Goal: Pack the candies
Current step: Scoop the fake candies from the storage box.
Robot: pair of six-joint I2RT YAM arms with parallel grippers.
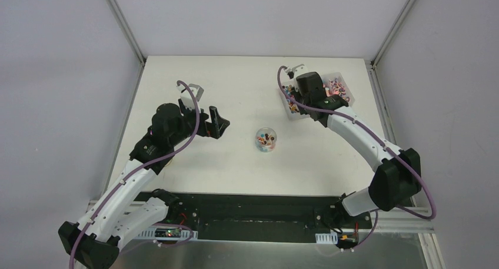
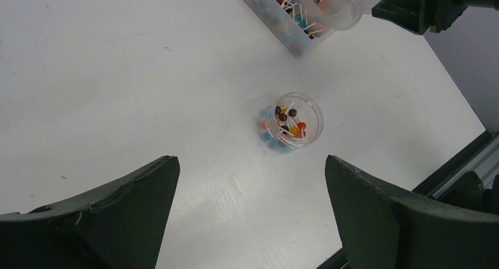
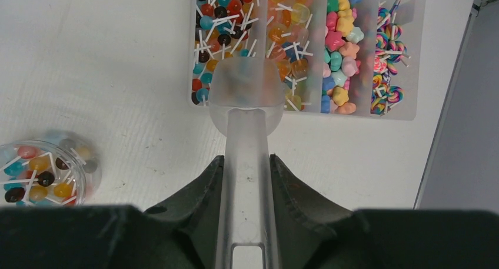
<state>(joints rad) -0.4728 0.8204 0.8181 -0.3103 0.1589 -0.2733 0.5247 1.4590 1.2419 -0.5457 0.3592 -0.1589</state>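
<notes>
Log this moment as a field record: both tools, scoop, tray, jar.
left tool: open, holding nothing, apart from the jar
right tool: shut on the scoop's handle
scoop: clear plastic, bowl over the tray's near edge; contents unclear
tray: clear, four compartments showing, all holding candies
jar: upright, no lid, partly filled with candies, standing apart from the tray
</notes>
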